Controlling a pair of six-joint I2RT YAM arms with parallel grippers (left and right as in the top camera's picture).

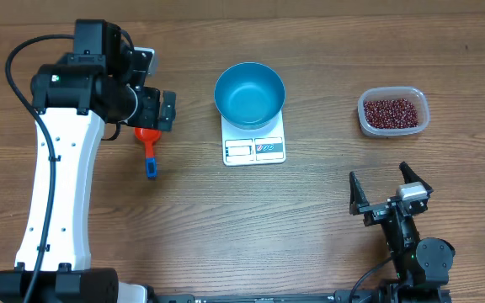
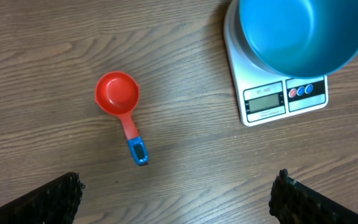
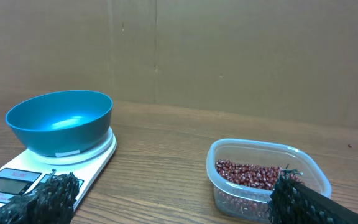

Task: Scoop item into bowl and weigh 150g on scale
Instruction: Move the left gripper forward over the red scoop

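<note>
Over the red scoop [image 2: 118, 93], we held the left gripper [image 2: 176, 193], fingers apart, for grasping; right gripper [image 1: 387, 187] equally spread.

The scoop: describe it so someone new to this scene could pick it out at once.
On the wooden table, find the white scale carrying the blue bowl. The scoop lies flat on bare wood to its left in the overhead view. Nothing else nearby has its round red cup and short blue-tipped handle.
</note>
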